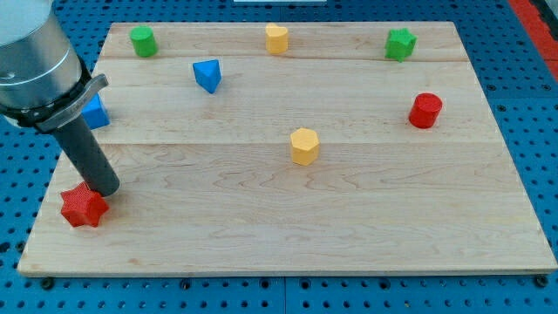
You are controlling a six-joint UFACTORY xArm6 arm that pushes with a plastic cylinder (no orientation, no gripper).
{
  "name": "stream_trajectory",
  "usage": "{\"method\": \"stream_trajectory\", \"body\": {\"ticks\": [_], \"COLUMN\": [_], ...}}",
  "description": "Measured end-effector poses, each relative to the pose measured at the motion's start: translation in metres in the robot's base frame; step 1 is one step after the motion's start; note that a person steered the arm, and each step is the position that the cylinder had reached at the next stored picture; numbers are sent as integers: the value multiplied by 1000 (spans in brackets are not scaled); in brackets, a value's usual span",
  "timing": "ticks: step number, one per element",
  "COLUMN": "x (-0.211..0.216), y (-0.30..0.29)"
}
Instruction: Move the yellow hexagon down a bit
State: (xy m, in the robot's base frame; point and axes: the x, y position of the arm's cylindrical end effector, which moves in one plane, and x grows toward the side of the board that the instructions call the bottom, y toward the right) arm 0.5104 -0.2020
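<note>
The yellow hexagon [304, 146] sits near the middle of the wooden board [349, 218]. My tip [105, 191] is far to the view's left of it, at the board's lower left, touching the upper right side of a red star block [84, 207]. The dark rod rises from the tip up to the arm at the view's top left. A second yellow block [276, 38], with a pointed top, sits at the board's top edge, above the hexagon.
A blue triangular block [207, 75] lies upper left of the hexagon. A blue block [95, 112] is partly hidden behind the arm. A green cylinder [143, 41] is at top left, a green star [400, 44] at top right, a red cylinder [425, 111] at right.
</note>
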Motion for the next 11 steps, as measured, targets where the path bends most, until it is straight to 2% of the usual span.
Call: {"method": "stream_trajectory", "body": {"ticks": [1,2,5,7,8,9,10,11], "x": [-27,-37,-37,-60,-59,-68,-97,-97], "y": [92,111,112,112,127,148,151,181]}}
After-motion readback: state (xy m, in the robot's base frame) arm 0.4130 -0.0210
